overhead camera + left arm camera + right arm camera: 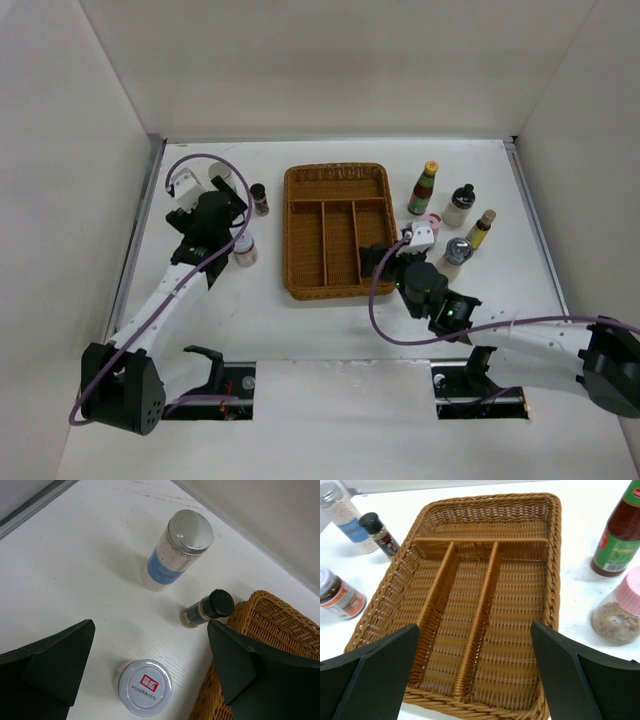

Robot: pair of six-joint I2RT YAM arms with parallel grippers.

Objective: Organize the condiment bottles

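A: Entry for this moment. Layout, biggest first?
B: The desk [300, 330] carried the woven tray [340, 168] at centre. All its compartments lay bare, so I judged the sorting not yet begun. Three bottles stood left of the tray, five to its right.
A: Tools?
B: The left tool [150, 627] hung wide over the left group, holding nothing. The right tool [475, 626] was equally wide and also empty, poised over the tray's near right part.
A: Left bottles, tall to small?
B: The tall silver-lidded jar [177, 552] stood farthest out. The dark spice shaker [205, 610] was just beside the tray wall. The white-lidded jar [146, 687] sat between the left fingers' lines, apart from both.
A: And the right?
B: The red-green sauce bottle [424, 190], the black-capped pale bottle [459, 206], the yellow bottle [481, 229], then the pink-capped jar [620, 612] and a silver-capped jar [457, 250] — all upright, outside the tray.
A: Step in hand?
B: The first pick, by my reading. The next move called for lowering the left tool around the white-lidded jar, closing on its body, then clearing the tray wall on the lift.
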